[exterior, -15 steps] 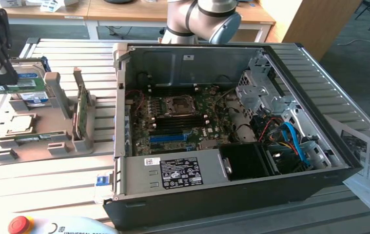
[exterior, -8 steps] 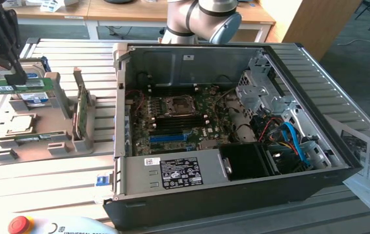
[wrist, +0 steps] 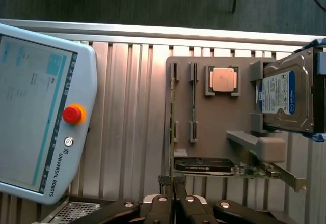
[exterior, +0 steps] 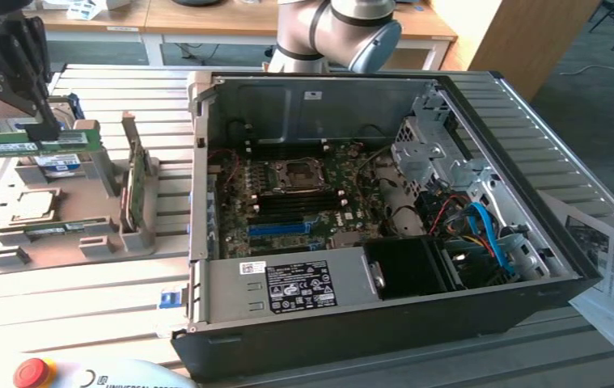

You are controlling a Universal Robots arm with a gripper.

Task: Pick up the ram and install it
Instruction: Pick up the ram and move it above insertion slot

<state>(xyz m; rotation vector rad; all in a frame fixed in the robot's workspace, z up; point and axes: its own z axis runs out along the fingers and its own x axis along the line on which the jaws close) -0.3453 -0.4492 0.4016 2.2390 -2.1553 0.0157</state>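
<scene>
the teach pendant (wrist: 46, 107) read "universal robots" near its red button (wrist: 72, 114). the hard drive (wrist: 285, 94) carried a blue-and-white label, and a black sticker (exterior: 301, 287) sat in the open computer case (exterior: 393, 331); neither could be read. the gripper (exterior: 50, 133) had its fingers clamped on the ram (exterior: 10, 147), a narrow green stick with a white sticker. it was held level above the grey holder (exterior: 80, 202), to the exterior view's left of the case.

teach pendant (wrist: 43, 112): "UNIVERSAL ROBOTS", on its grey edge below the red button (wrist: 72, 114)
power supply label (exterior: 301, 287): print too small to read
hard drive label (wrist: 277, 94): unreadable
ram (exterior: 5, 148), white sticker: unreadable
</scene>
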